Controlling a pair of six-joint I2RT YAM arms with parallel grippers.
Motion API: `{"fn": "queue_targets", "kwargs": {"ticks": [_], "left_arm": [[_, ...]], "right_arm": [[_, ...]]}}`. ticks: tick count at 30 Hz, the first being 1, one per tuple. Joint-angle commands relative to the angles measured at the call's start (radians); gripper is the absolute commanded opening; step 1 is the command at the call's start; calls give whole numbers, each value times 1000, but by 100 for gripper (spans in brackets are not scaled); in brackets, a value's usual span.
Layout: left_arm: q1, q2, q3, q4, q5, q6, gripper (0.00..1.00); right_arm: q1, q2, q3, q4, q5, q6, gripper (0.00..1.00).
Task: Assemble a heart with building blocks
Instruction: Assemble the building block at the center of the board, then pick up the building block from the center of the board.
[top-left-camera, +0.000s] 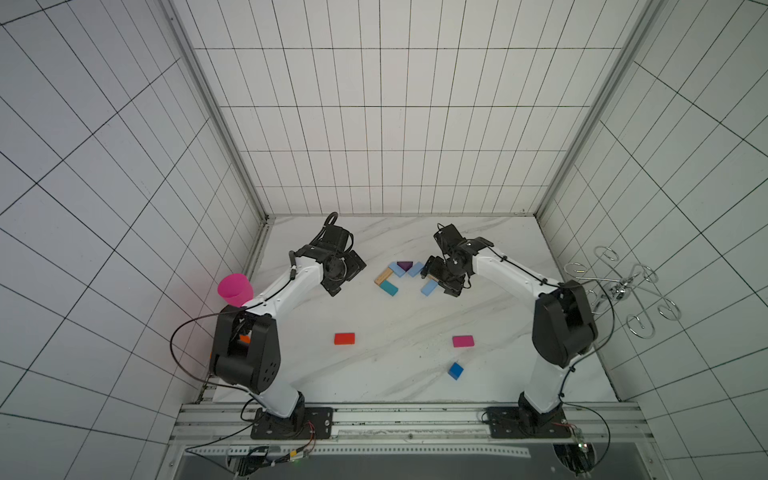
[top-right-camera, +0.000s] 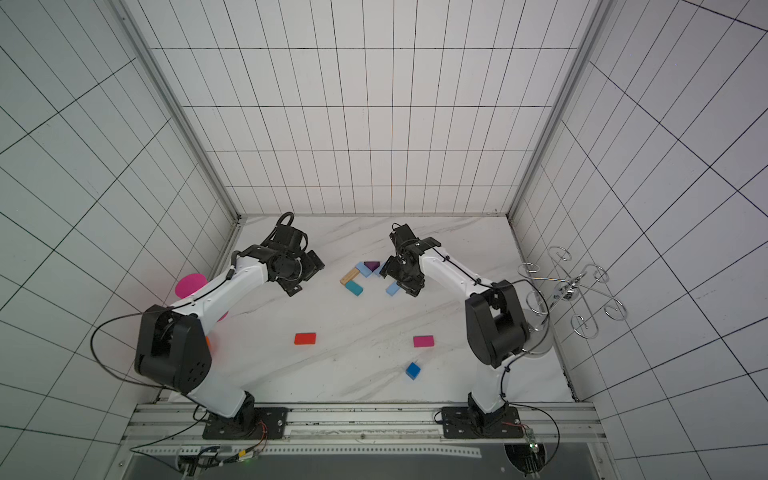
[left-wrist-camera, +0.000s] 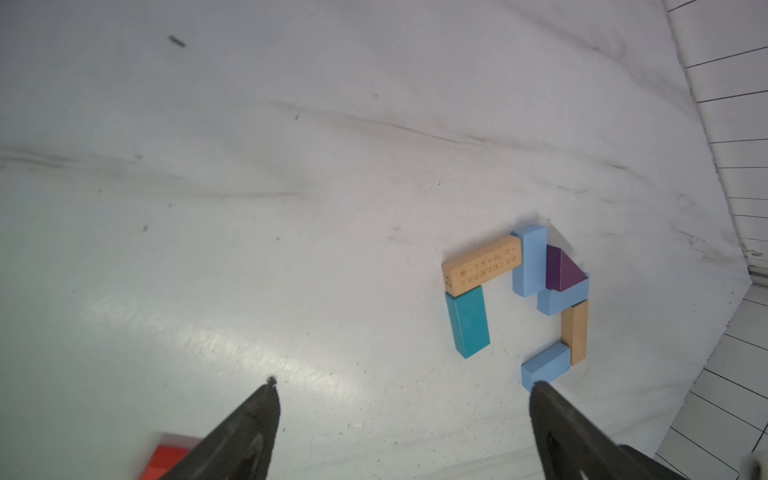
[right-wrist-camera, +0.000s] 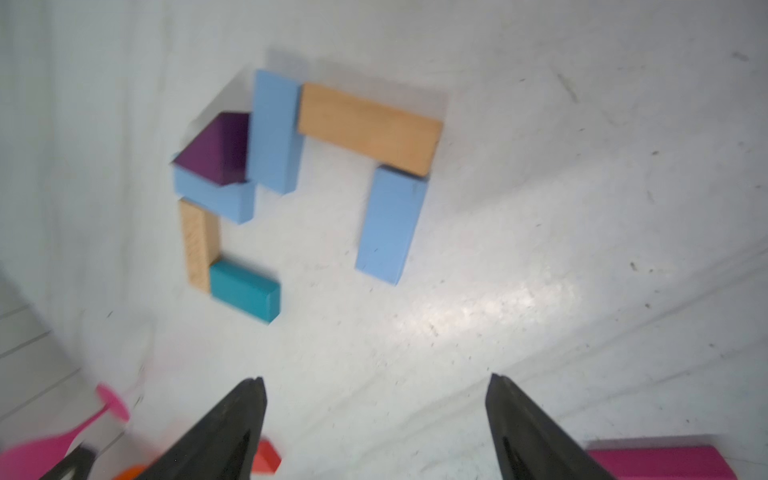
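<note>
Closing the lower half of the outline looks like the step in hand: the half-built heart (right-wrist-camera: 274, 133) lies on the table (top-left-camera: 395, 374) with the purple triangle (top-left-camera: 404, 264) at its notch, and from that triangle two runs of blocks lead down, one ending in the teal block (top-left-camera: 388, 287), the other in a light blue block (top-left-camera: 429, 286). Well apart from the triangle, on its robot side, lie the red block (top-left-camera: 344, 338), the magenta block (top-left-camera: 463, 341) and, farthest, the blue cube (top-left-camera: 455, 370). The right hand (right-wrist-camera: 376, 377) hangs near the triangle, jaws wide and empty; the left hand (left-wrist-camera: 404, 382), off the triangle's other side, is likewise wide and empty. The next move probably calls for fetching the red or magenta block and setting it slanted inward
</note>
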Motion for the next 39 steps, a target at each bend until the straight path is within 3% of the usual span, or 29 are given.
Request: {"fn": "queue_targets", "kwargs": {"ticks": [1, 4, 6, 8, 11, 15, 24, 35, 39], "left_arm": [[-42, -87, -139, -45, 10, -283, 94], [-101, -139, -265, 6, 45, -436, 94], [-139, -145, -304, 7, 43, -491, 93], [-164, -142, -322, -8, 39, -526, 93], [-198, -154, -343, -31, 3, -567, 93], [-213, -156, -377, -46, -10, -587, 91], [-211, -129, -406, -28, -24, -586, 88], [-186, -77, -442, 37, 9, -577, 81], [-174, -60, -452, 59, 19, -571, 75]], "right_arm": [[-20, -92, -59, 9, -189, -451, 86], [-14, -152, -75, -234, -220, -882, 83], [-13, -192, -114, -356, -169, -1109, 83], [-11, -227, -169, -416, -90, -1262, 81], [24, -273, -257, -410, 8, -1346, 79], [86, -282, -370, -333, 131, -1357, 78], [119, -217, -478, -177, 244, -1350, 76], [140, -120, -506, -103, 262, -1364, 74], [141, -95, -512, -100, 265, -1351, 67]]}}
